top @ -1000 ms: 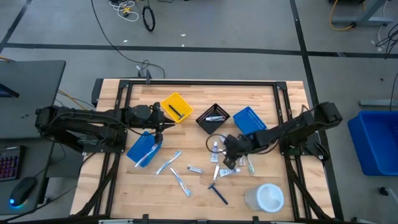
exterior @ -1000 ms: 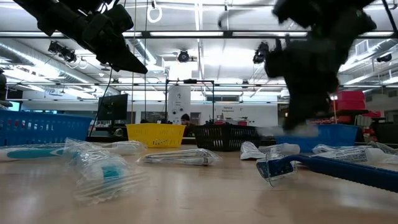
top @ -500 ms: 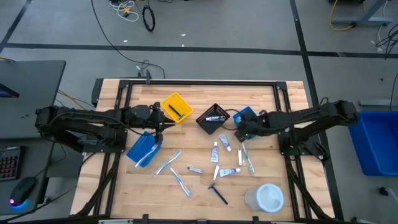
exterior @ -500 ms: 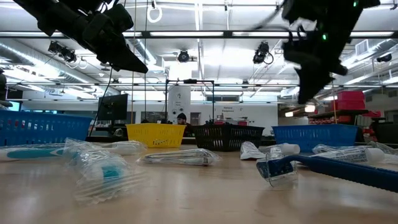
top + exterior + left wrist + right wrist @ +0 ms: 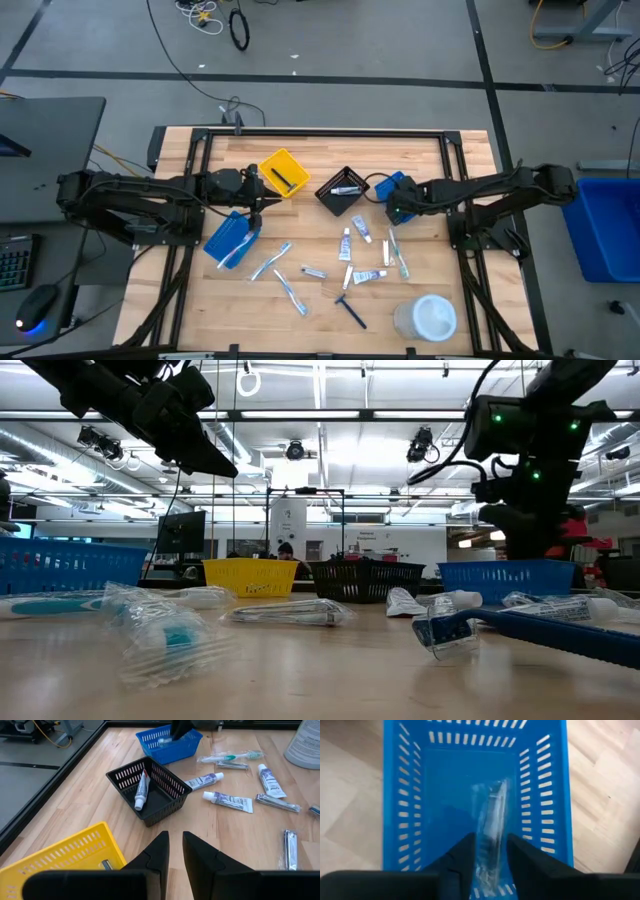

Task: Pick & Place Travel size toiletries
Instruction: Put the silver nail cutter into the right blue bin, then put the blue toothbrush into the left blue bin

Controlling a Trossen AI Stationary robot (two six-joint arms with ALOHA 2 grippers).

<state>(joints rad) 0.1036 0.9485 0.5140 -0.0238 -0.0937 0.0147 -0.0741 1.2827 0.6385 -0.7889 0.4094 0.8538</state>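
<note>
My right gripper (image 5: 393,202) hangs over the blue bin (image 5: 400,190) on the table's right half, opening, having let go of a clear-wrapped slim toiletry (image 5: 491,820). More small tubes (image 5: 348,243), wrapped toothbrushes (image 5: 392,250) and a dark blue razor (image 5: 350,311) lie flat on the wood in the middle. The black bin (image 5: 150,790) holds a tube (image 5: 141,790), which leans on the bin's wall. A dark item lies in the yellow bin (image 5: 283,172). My left gripper (image 5: 175,851) waits shut in the air beside the yellow bin. My right gripper holds its two fingers (image 5: 465,855) parted above the wrapped toiletry, coming from above and lying along it. The item reaches out past the fingertips; whether its far end touches the bin's floor (image 5: 445,795) I cannot tell.
A second blue bin (image 5: 230,238) with toothbrushes sits at the table's left, below my left arm. A round white tub (image 5: 432,318) stands near the near right corner. Black frame rails run along the table's edges. Bare wood lies along the far edge.
My right gripper has moved from the pile of toiletries in the middle toward the far edge, carrying the wrapped item, and now hangs over the blue bin. The left arm has kept still.
</note>
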